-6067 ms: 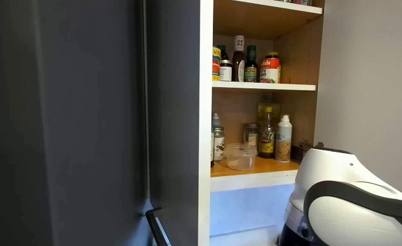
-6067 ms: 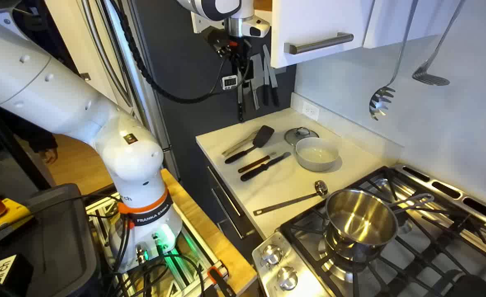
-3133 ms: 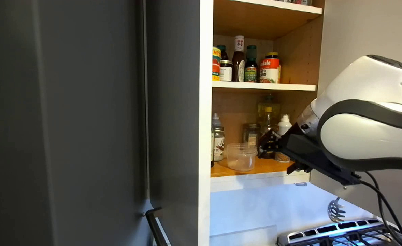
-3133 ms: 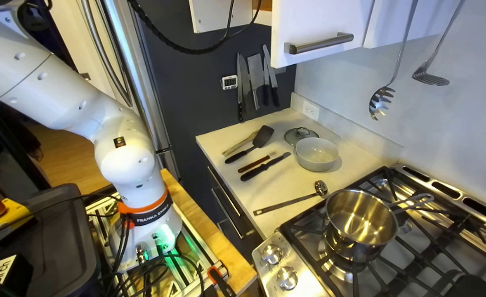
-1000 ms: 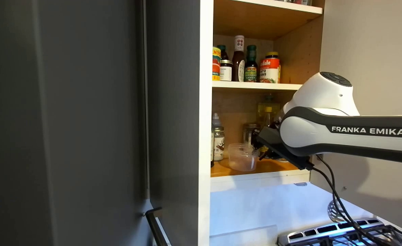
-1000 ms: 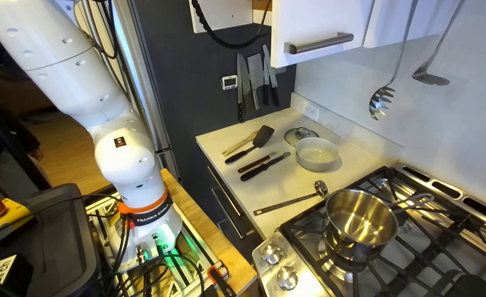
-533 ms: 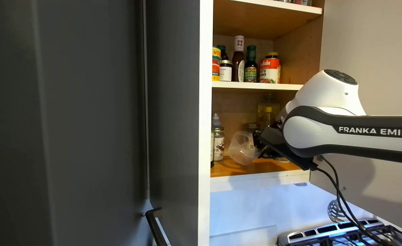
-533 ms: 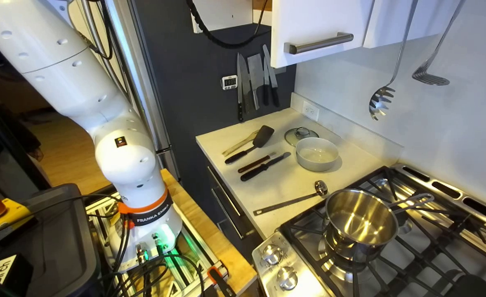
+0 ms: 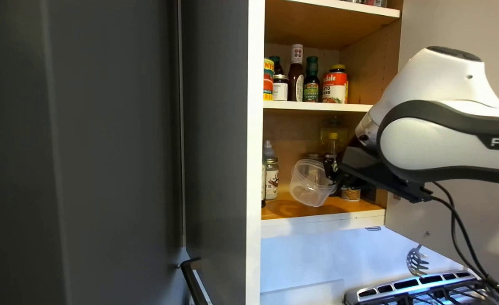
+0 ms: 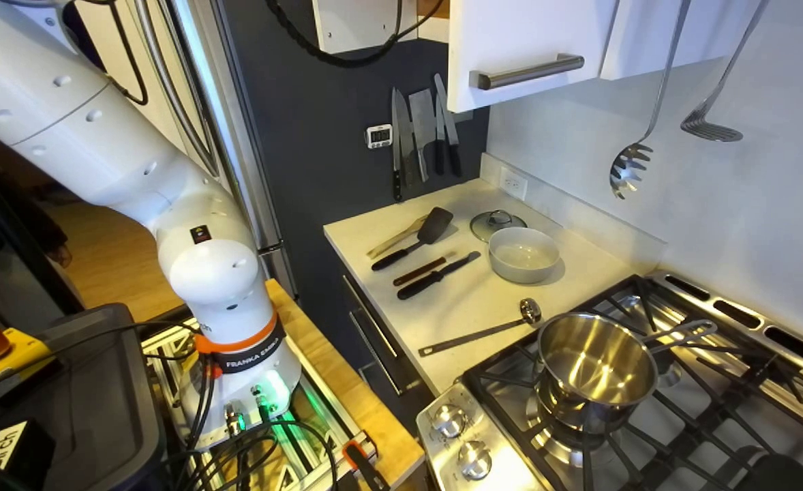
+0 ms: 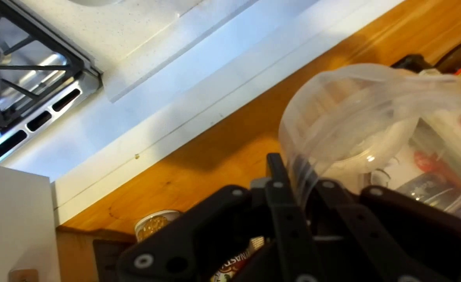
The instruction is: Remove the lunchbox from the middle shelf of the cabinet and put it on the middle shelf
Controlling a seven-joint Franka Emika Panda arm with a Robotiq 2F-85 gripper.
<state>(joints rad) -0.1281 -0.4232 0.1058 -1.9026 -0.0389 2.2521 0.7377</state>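
The lunchbox (image 9: 311, 188), a see-through round-cornered plastic tub, hangs tilted just above the bottom board of the cabinet (image 9: 254, 148). My gripper (image 11: 293, 172) is shut on its rim wall. In the wrist view one dark finger lies outside the wall, and the other shows through the clear plastic. In an exterior view the gripper reaches in from the right, partly hidden behind its own mount. Above the lunchbox runs the middle shelf (image 9: 317, 106), a thin board with a white front edge. Neither lunchbox nor gripper shows in the exterior view of the arm's base (image 10: 238, 341).
On the bottom board (image 9: 283, 209), a white-labelled jar (image 9: 271, 180) stands left of the lunchbox and a yellow-capped bottle (image 9: 333, 140) behind the gripper. Several bottles and a red-labelled jar (image 9: 335, 87) fill the middle shelf's front. A pale panel (image 9: 444, 237) flanks the arm's right.
The gripper has shut on the lunchbox's rim. The lunchbox has risen off the bottom board, tipped over and shifted right. The arm has drawn back to the right and up.
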